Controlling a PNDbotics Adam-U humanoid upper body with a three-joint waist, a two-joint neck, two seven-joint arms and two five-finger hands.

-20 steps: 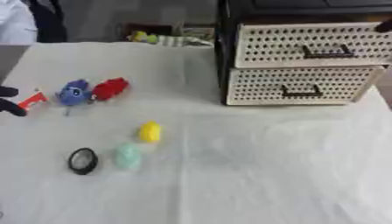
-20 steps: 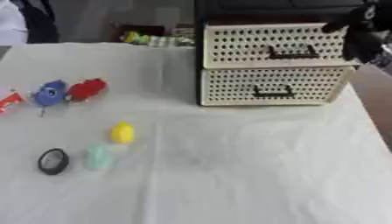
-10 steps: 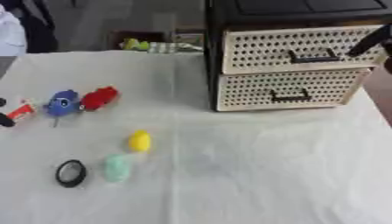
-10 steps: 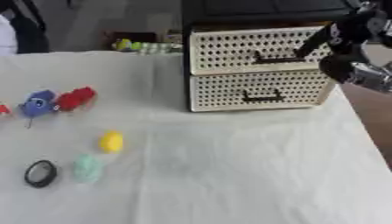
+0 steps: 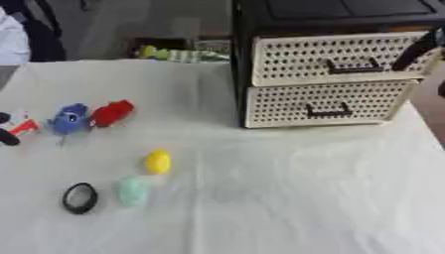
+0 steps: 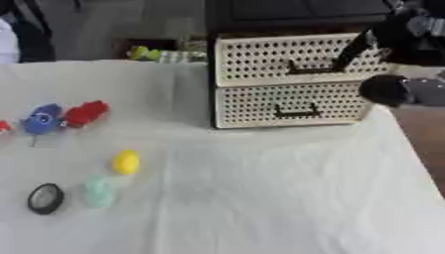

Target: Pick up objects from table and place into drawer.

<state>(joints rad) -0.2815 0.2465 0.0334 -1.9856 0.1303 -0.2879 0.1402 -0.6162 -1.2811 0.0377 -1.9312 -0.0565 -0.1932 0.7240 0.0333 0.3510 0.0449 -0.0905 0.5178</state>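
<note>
Two shut drawers (image 6: 295,84) face us across the white-clothed table (image 6: 260,198); our right hand (image 6: 382,47) hovers there, finger state unclear; dark floor behind.

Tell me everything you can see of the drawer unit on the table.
The drawer unit stands upright at the table's far right, on the white cloth. Its frame and top are black; two stacked cream drawer fronts are perforated, each with a dark handle. Both drawers look closed. The right robot hand reaches a dark finger before the top drawer's right end; contact is unclear.
</note>
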